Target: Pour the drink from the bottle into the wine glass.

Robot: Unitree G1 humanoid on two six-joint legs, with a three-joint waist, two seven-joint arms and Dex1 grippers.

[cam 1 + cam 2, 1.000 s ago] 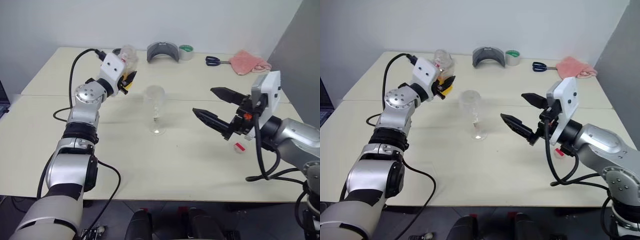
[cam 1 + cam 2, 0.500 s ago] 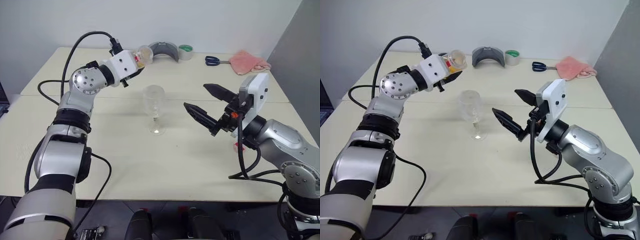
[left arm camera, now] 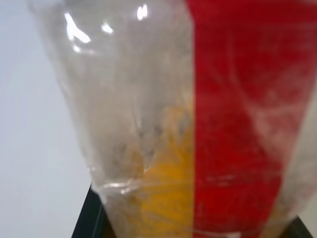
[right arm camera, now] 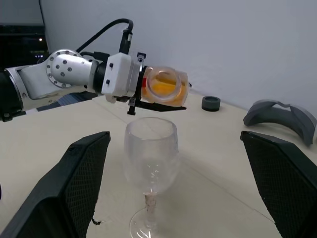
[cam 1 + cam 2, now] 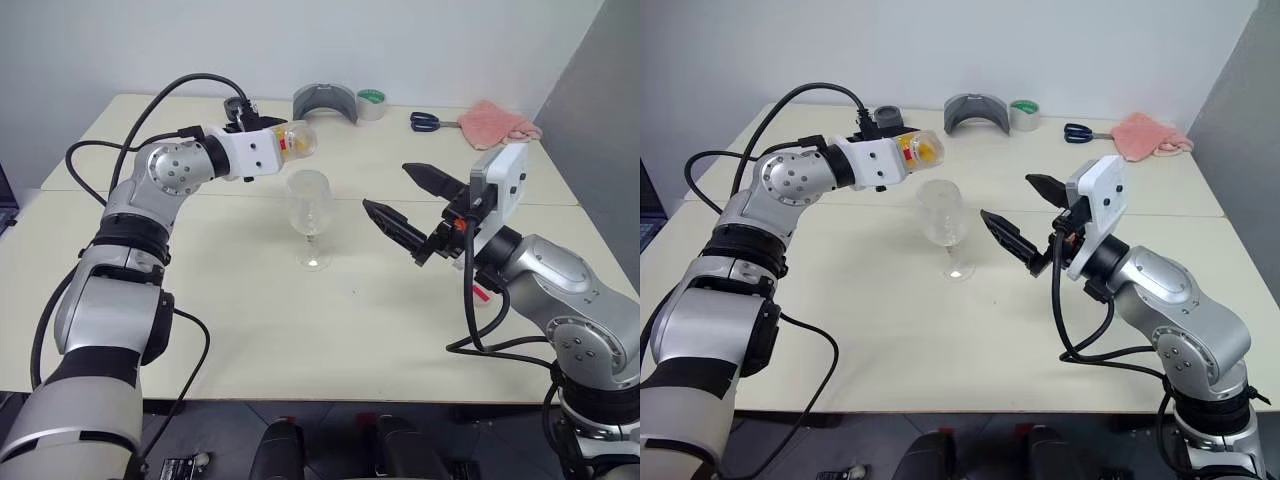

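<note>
While scissors (image 5: 426, 122) (far back) lie clear, towel (image 5: 496, 123) adjoins.

The left pincer (image 5: 285, 150) is clamped, its arm raised and reaching rightward; the right pincer (image 5: 405, 205) gapes wide, pointing left.

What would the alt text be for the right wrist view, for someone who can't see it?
A clear stemmed wine glass stands empty on a pale table, framed by the right gripper's two open black fingers. Just behind and above its rim, the left gripper holds a small clear plastic bottle of orange drink, tipped on its side.
</note>
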